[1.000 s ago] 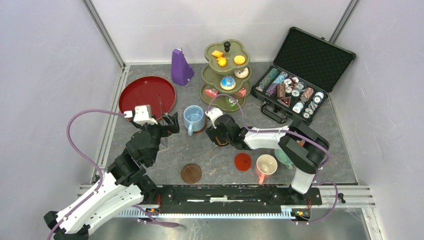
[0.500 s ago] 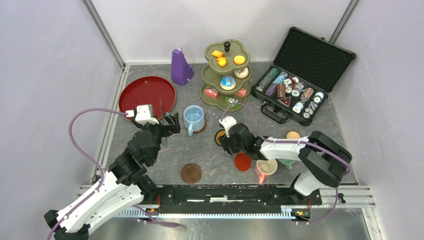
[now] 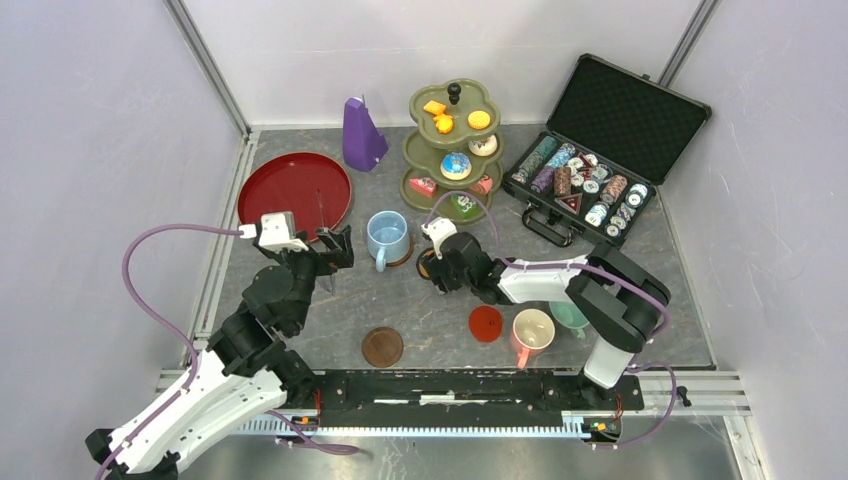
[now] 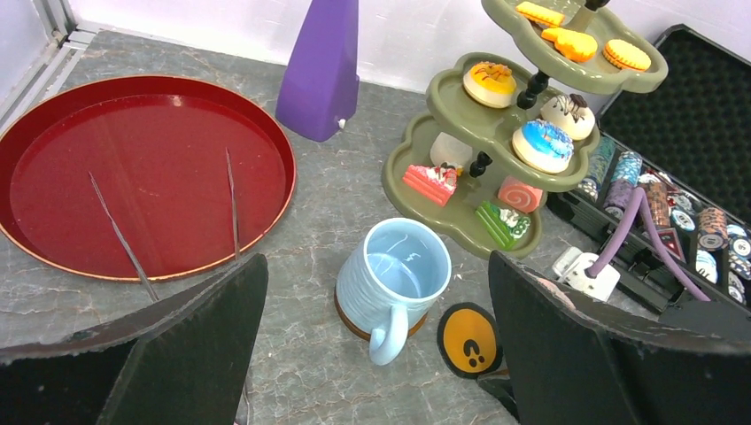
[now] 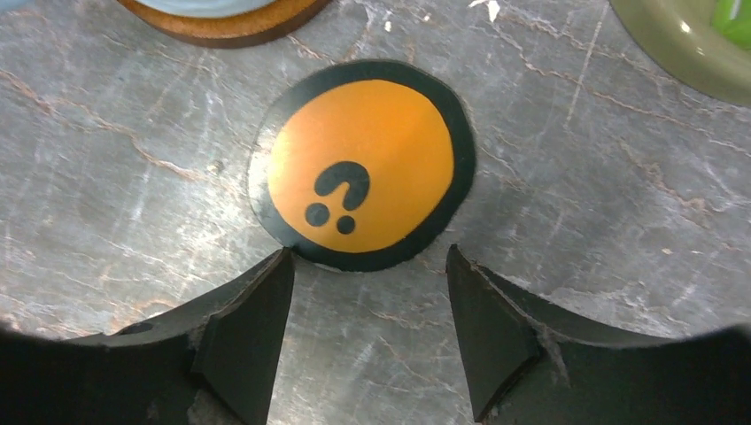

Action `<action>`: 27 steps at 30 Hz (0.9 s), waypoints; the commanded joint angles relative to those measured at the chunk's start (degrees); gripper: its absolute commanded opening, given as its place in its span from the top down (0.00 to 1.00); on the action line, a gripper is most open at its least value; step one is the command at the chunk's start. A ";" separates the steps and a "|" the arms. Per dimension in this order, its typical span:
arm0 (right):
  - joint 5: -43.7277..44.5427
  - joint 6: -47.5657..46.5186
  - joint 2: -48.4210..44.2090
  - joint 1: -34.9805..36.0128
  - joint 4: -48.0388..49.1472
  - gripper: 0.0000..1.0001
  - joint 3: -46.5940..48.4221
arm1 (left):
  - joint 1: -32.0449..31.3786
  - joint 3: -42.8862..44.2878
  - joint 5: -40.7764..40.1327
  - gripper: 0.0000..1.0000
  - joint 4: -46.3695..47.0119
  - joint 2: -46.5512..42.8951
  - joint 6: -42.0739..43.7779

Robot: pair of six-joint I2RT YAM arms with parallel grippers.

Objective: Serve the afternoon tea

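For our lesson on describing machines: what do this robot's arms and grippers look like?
Both arms are black joints linked by white shells. A purple cable loops from a small white block at the left wrist; another runs along the right arm. The left gripper and right gripper each have two matt black, wedge-shaped fingers with rough edges.

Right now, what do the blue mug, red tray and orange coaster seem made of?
Blue mug: likely glazed ceramic, glossy with ridged sides. Red tray: lacquered or plastic, shiny with soft reflections. Orange coaster: thin, matte, perhaps rubber or card; flat printed face.
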 commanded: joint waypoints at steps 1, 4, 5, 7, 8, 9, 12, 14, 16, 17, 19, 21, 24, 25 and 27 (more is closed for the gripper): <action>1.76 -2.73 -4.81 -0.52 -3.67 0.29 2.45 | 0.34 2.34 0.05 0.00 0.33 0.30 1.75; 1.30 -6.08 -14.53 -0.42 -6.11 0.25 1.72 | 0.34 2.82 0.77 0.00 1.74 1.58 3.13; 3.05 -6.93 -17.97 -0.42 -6.47 0.20 1.01 | 0.34 2.97 0.91 0.00 2.30 1.97 3.73; 8.45 -8.80 -24.98 -0.46 -8.04 0.12 -0.86 | 0.34 2.99 1.21 0.00 3.70 2.86 4.73; 11.66 -9.40 -28.27 -0.51 -9.50 0.08 -1.48 | 0.34 3.00 1.31 0.00 4.15 3.29 4.89; 16.06 -9.63 -31.14 -0.62 -10.81 0.05 -2.44 | 0.35 3.12 1.56 0.00 4.59 3.64 4.98; 27.35 -6.42 -37.38 -2.86 -16.77 0.02 -5.54 | 0.34 3.17 2.61 0.00 5.32 4.44 4.75; 31.69 0.08 -40.35 -6.90 -22.94 0.02 -7.38 | 0.34 3.26 3.21 0.00 5.83 4.67 4.77; 32.67 9.88 -41.11 -12.75 -31.38 0.02 -7.53 | 0.34 3.78 3.28 0.00 6.10 4.87 5.60; 31.41 14.75 -41.37 -16.30 -34.64 0.02 -7.55 | 0.34 4.47 3.16 0.00 5.98 5.01 6.26; 27.81 20.03 -42.34 -20.50 -37.41 0.02 -8.81 | 0.34 6.11 3.06 0.00 5.53 5.02 7.77; 26.71 24.54 -43.63 -22.05 -38.23 0.02 -10.57 | 0.34 7.82 3.15 0.00 5.40 4.91 9.50; 28.45 29.11 -44.80 -23.52 -37.93 0.05 -12.93 | 0.34 9.44 3.48 0.00 6.26 4.69 12.26; 29.14 29.98 -44.79 -23.99 -37.62 0.09 -13.71 | 0.34 9.60 3.50 0.00 6.65 4.82 12.97; 29.00 30.80 -44.12 -25.51 -36.90 0.16 -14.66 | 0.34 10.01 3.50 0.00 6.78 4.79 13.75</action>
